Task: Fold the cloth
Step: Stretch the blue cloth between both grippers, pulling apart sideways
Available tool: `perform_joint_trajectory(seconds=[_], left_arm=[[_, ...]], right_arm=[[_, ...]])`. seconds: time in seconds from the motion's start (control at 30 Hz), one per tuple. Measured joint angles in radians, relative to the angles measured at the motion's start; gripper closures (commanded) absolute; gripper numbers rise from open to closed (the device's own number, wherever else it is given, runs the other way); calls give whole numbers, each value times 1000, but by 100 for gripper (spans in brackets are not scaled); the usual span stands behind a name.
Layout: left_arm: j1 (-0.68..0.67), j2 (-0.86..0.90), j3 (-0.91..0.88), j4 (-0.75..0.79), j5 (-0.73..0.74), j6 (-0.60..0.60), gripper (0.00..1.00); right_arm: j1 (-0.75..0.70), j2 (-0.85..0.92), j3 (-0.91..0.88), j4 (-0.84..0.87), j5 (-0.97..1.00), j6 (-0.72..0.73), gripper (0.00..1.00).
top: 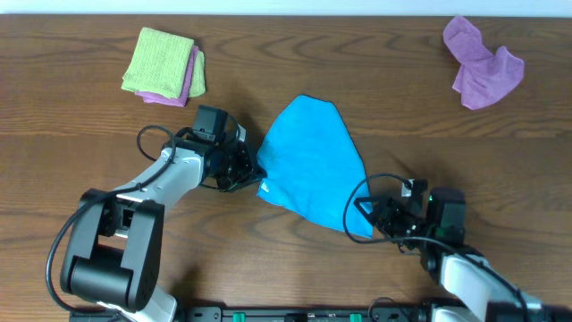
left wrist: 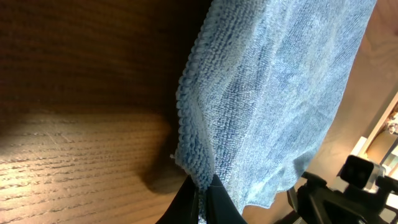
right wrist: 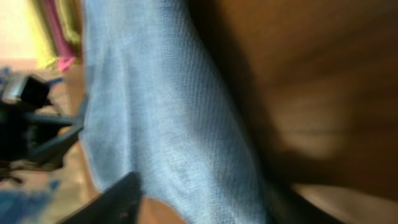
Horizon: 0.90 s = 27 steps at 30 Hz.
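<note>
Wood-grain desk (top: 80, 116), dark brown, under everything. Your cloth (top: 313, 165), sky blue, sits mid-desk, bunched into a rough triangle.

Your left arm (top: 170, 174) comes in low from the cloth's left side, wrist bent toward it, with the left jaws right at the cloth's left edge. In the left wrist view the cloth (left wrist: 273, 93) hem is pinched between the two fingertips (left wrist: 186, 208), so the left jaws are clamped on the cloth. It drapes away from them, desk wood beside it.

Your right arm (top: 465, 268) reaches in from below the cloth's lower right corner, right jaws at that corner. The right wrist view is blurred: the cloth (right wrist: 161, 112) fills the middle, two dark fingers, spread apart, at its lower edge. The right jaws are still open and closing, not yet clamped.

Up-left of the cloth, well apart: a folded lime-green cloth (top: 159, 58) stacked on a pink-purple one (top: 195, 82). Up-right of the cloth, well apart: a crumpled purple cloth (top: 483, 64).
</note>
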Motion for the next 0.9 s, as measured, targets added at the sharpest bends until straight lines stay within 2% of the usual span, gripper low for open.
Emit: perform_joint_trajectory(seconds=[0.07,0.1,0.3,0.43,0.7,0.9], left_arm=[[0,-1,0,0,2,0,95],[0,-2,0,-1,3,0,94],[9,-37,0,-1,7,0,94],[42,-75,0,-2,21,0,94],[132,-228,0,-2,41,-19,94],[150,-317,6,72,48,-97,94]], right_arm=[[0,45,-4,33,8,-1,92],[3,66,-8,40,30,1,99],[5,97,-32,140,8,6,99],[5,97,-16,139,-14,7,99],[5,-11,180,142,-93,37,99],[5,-29,353,142,-113,54,99]])
